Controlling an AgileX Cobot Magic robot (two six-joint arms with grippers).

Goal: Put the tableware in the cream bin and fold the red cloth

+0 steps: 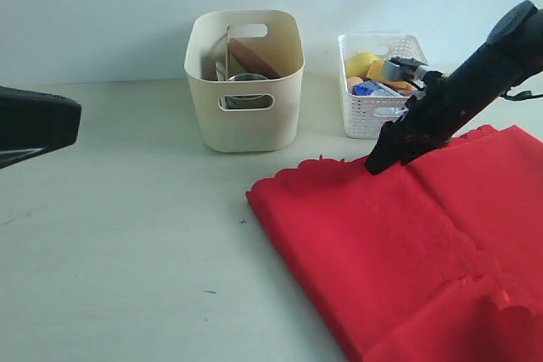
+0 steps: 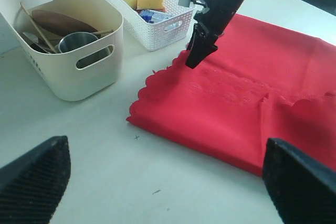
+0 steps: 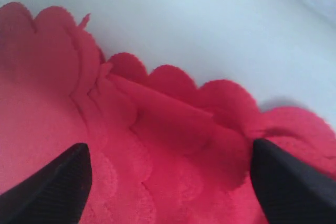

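Red scallops of the red cloth fill the gap between my right fingertips, with the hem just beyond them and pale table past it. My right gripper is spread wide and grasps nothing. Its tips are low over the hem, but I cannot tell whether they touch the fabric. Under those fingers the edge looks doubled, one scalloped layer lying on another.

My left gripper is also released. Its fingers are far apart over bare table, with the cloth's nearest corner ahead of them and towards the right finger.

The cream bin stands well apart from both pairs of fingers, beyond the cloth's corner. Inside it I can see the brown round plate, the shiny steel cup and the wooden chopsticks, though I cannot pick out every piece. Beside it the white lattice basket holds the food. No tableware shows outside the bin, so I judge that part done and the folding in hand.

Next I should settle my right fingers around the hem and close on both layers together, not only the top one. Then I can lift just enough to free the edge and carry it across the cloth so the scallops line up. If I catch one layer, the fold may peel apart. My left fingers could pin or take the near corner.
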